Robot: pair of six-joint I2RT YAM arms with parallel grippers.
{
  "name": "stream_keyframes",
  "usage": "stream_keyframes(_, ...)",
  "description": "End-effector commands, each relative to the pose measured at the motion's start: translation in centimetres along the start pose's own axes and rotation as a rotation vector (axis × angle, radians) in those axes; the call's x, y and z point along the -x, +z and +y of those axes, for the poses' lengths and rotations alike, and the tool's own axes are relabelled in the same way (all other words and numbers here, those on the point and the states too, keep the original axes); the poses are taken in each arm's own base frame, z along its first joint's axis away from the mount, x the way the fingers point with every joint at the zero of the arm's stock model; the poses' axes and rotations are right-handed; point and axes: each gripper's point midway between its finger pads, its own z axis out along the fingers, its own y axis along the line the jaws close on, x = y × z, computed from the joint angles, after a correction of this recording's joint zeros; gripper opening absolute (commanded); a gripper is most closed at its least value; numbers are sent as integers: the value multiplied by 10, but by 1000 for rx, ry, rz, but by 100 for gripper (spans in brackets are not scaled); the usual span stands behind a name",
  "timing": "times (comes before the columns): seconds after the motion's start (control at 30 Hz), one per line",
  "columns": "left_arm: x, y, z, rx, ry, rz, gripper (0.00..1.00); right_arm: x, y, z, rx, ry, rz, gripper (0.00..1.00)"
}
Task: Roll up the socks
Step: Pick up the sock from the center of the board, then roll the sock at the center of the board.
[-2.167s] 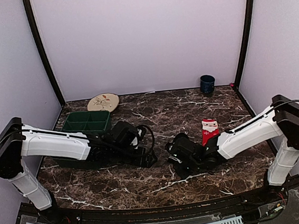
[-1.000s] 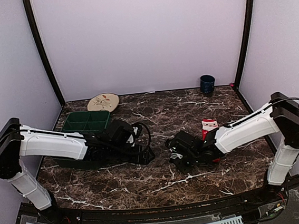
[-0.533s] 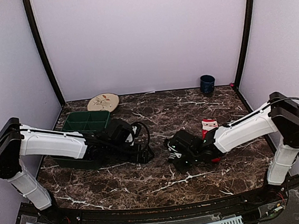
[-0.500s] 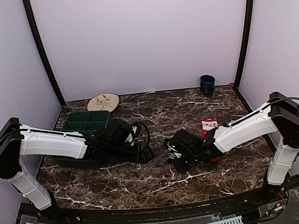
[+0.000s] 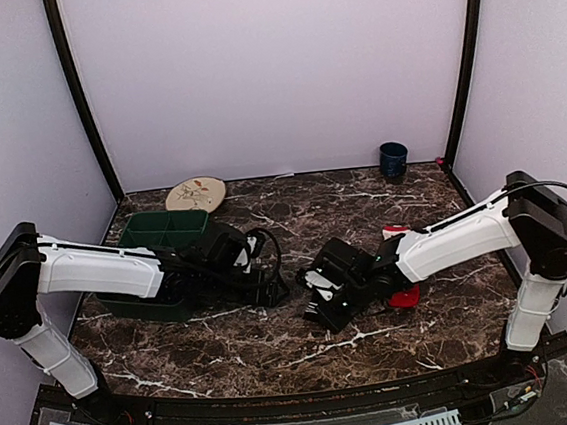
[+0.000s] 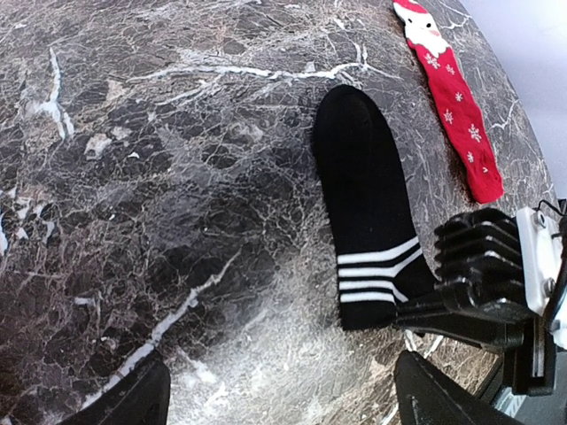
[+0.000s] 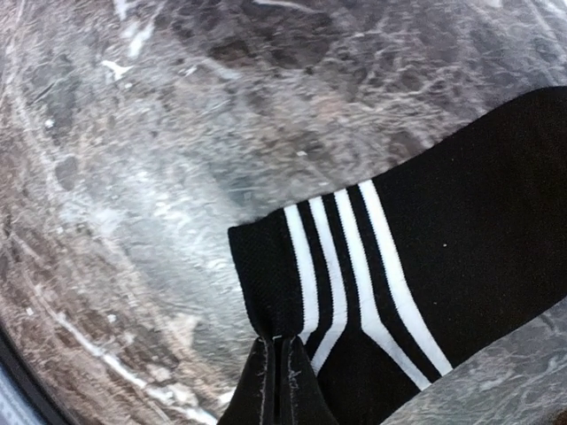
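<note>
The black sock [image 6: 361, 199] lies flat on the marble, its white-striped cuff toward my grippers. My right gripper [image 7: 282, 347] is shut on the cuff's edge [image 7: 266, 266], pinching the fabric; it also shows in the left wrist view [image 6: 478, 305] and the top view [image 5: 320, 304]. The red sock [image 6: 452, 97] with white snowflakes lies just beyond the black one. In the top view my right arm crosses its middle, so only its ends [image 5: 405, 297] show. My left gripper [image 6: 283, 407] is open and empty, low over the table just left of the cuff [image 5: 271, 289].
A green compartment tray [image 5: 165, 229] stands at the left behind my left arm. A round plate [image 5: 195, 194] lies at the back left and a dark blue cup [image 5: 393, 159] at the back right.
My right gripper has shifted left and slightly back, holding the black sock's cuff. The right arm now covers more of the red sock. My left gripper has drawn back a little.
</note>
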Motion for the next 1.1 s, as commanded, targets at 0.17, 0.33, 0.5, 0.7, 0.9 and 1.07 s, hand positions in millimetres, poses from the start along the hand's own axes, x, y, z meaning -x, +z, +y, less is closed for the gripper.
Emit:
stream_keyframes(0.17, -5, -3, -1, -36, 49, 6, 91, 11, -10, 41, 207, 50, 31, 0)
stream_keyframes(0.33, -10, -1, -3, -60, 54, 16, 91, 14, -13, 47, 298, 111, 51, 0)
stream_keyframes(0.5, -13, 1, -6, -86, 56, 26, 90, 11, -8, 44, 366, 168, 93, 0)
stream_keyframes(0.7, -18, 1, -11, -126, 79, 36, 90, 16, -9, 41, 441, 225, 105, 0)
stream_keyframes(0.9, -24, -5, -20, -222, 120, -3, 80, 28, -13, 38, 501, 280, 98, 0)
stream_keyframes(1.07, -31, -12, -32, -325, 164, -35, 65, 31, -14, 35, 533, 321, 114, 0)
